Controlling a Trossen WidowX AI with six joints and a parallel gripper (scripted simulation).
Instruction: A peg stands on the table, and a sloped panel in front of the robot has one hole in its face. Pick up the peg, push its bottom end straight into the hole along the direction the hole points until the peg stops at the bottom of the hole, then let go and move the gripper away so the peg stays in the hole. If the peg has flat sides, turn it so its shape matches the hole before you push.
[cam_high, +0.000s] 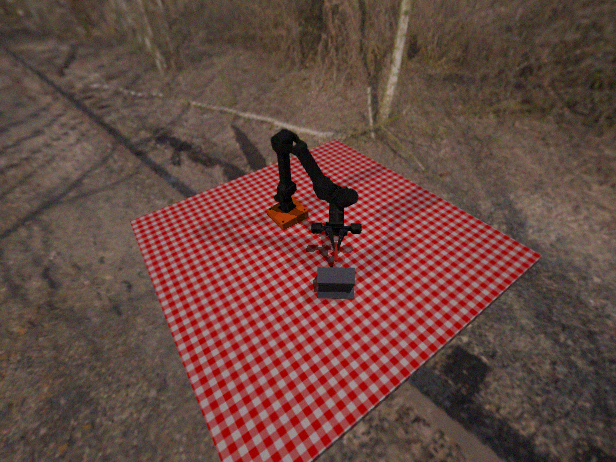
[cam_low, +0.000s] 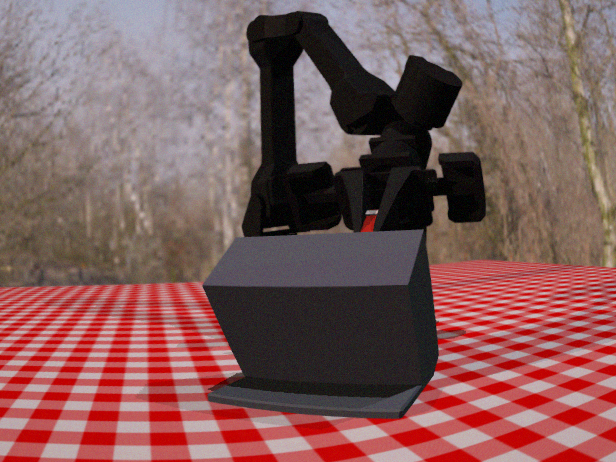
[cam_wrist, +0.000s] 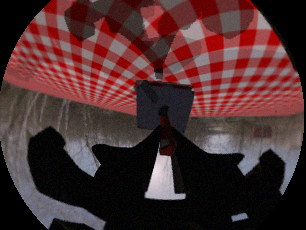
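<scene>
- Top: high, well back, looking obliquely down over the whole tabletop (cam_high: 260, 325).
- Exterior: low, close behind the panel block (cam_high: 336, 276) (cam_low: 320, 330) (cam_wrist: 172, 102), facing the arm (cam_high: 284, 170) (cam_low: 278, 110); both share these.
- Wrist: mounted by the tool (cam_high: 335, 249) (cam_low: 370, 227) (cam_wrist: 166, 142), facing the block.
</scene>
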